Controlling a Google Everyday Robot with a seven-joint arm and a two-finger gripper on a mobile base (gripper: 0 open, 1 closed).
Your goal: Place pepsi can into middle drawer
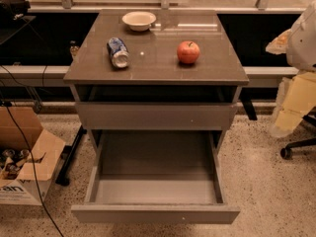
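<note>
The pepsi can (118, 52) lies on its side on the left part of the cabinet top (158, 65), its silver end facing forward. It is blue with white-red markings. The middle drawer (155, 189) is pulled out wide below the cabinet, grey and with nothing in it. The upper grey drawer front (155, 115) is shut above it. My gripper is in view at the right edge. Nothing holds or touches the can.
A red apple (188, 52) stands on the right of the cabinet top and a white bowl (139, 20) at the back. An open cardboard box (24, 167) and cables are on the floor at the left. My white and yellowish bulky gripper (301, 48) and a chair base (296, 147) are at the right edge.
</note>
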